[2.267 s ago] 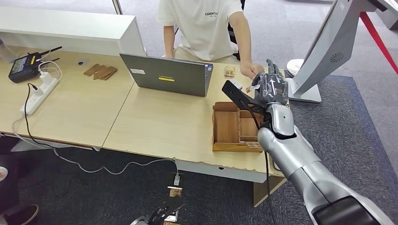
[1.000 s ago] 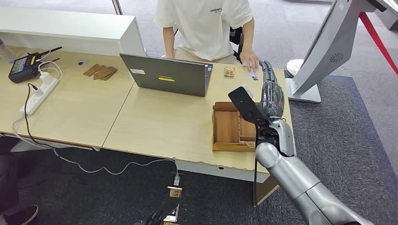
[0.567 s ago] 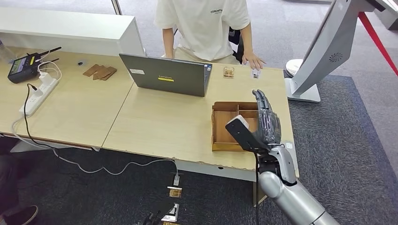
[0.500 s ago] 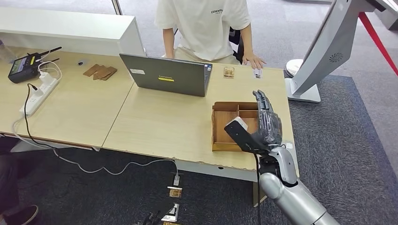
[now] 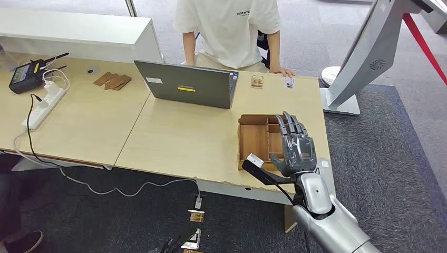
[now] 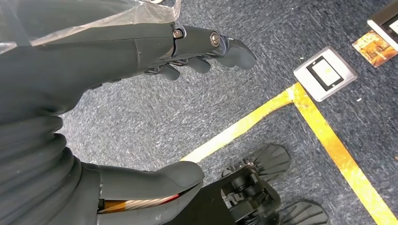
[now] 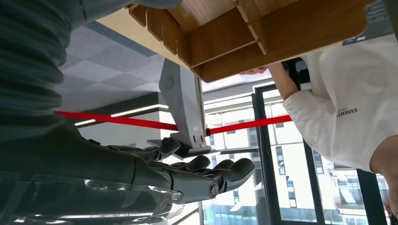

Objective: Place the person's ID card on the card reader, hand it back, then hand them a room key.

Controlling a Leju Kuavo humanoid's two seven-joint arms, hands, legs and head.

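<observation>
Pulled back from the person [image 5: 232,26], right robot hand [image 5: 295,147] hovers spread and empty over the wooden tray [image 5: 255,142]; left robot hand [image 6: 141,93] hangs spread, empty.

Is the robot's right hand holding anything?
No, it is empty: the right hand hovers over the wooden tray with fingers spread apart.

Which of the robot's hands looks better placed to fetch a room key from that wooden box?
The right hand: it hovers open over the wooden compartment box on the desk. The left hand hangs low over the carpet.
</observation>
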